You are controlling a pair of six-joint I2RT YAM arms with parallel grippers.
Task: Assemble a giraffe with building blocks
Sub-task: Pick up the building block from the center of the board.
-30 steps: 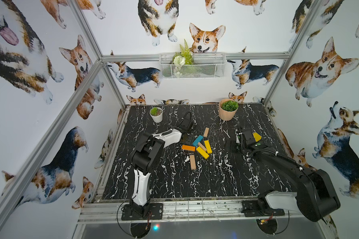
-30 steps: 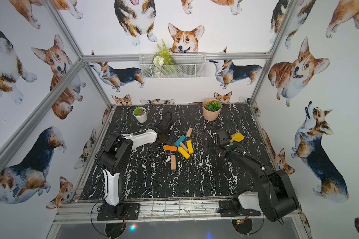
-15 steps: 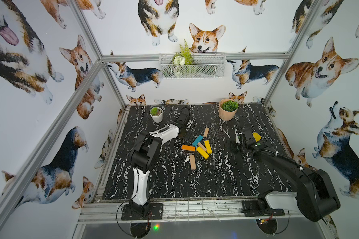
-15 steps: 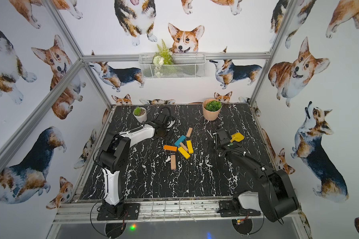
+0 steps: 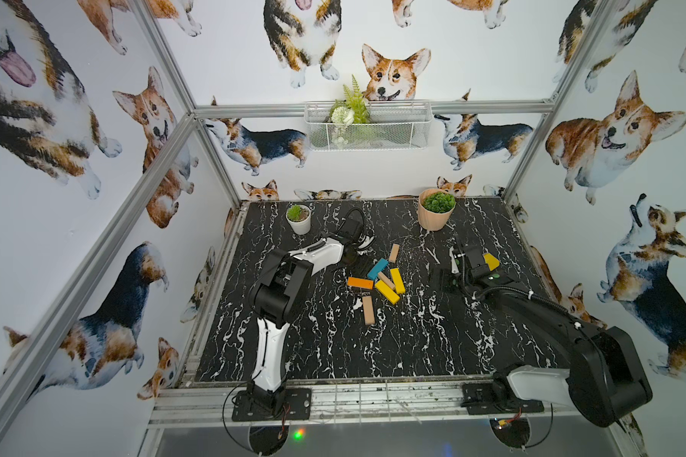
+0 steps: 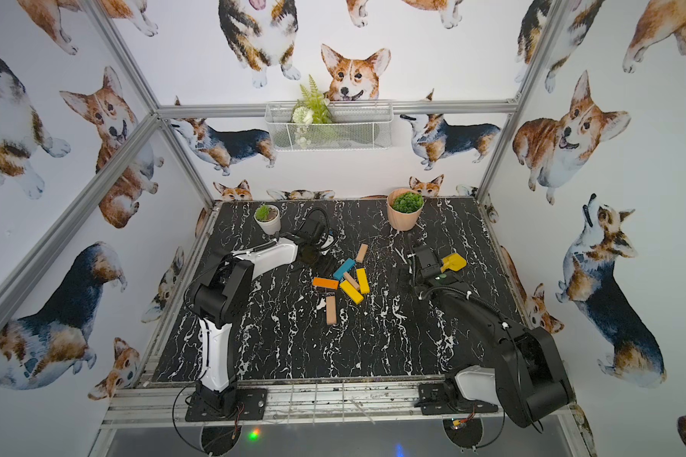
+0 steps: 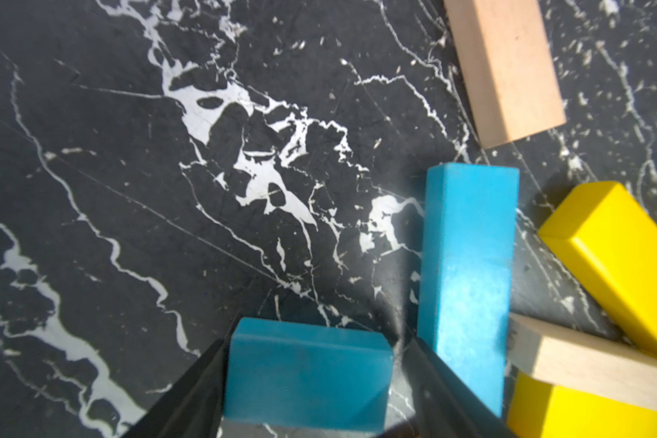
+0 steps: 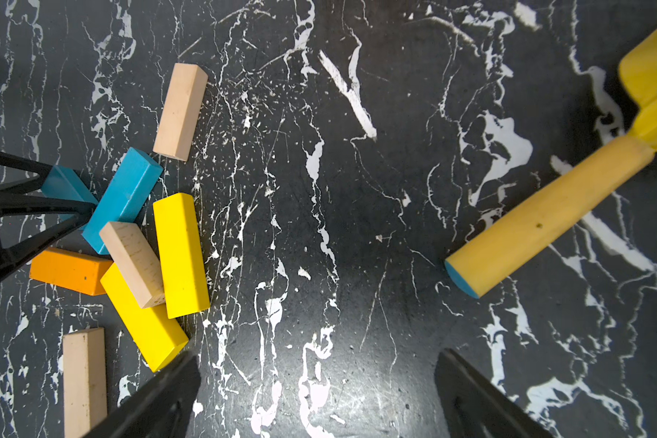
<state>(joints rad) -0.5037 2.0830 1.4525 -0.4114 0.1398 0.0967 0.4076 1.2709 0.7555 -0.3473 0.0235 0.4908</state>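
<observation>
Snugly within left claw (image 7: 315, 339), teal block (image 7: 306, 373).

Both top views looked steeply down from high above the near edge, sharing the whole table (image 5: 412, 356). Wrist cameras looked down closely; both caught the building blocks (image 8: 179, 250).

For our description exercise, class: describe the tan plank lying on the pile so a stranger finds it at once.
On the black marble table, find the cluster of coloured planks near the middle. The tan plank there lies across a yellow plank, the only tan one not flat on the table.
</observation>
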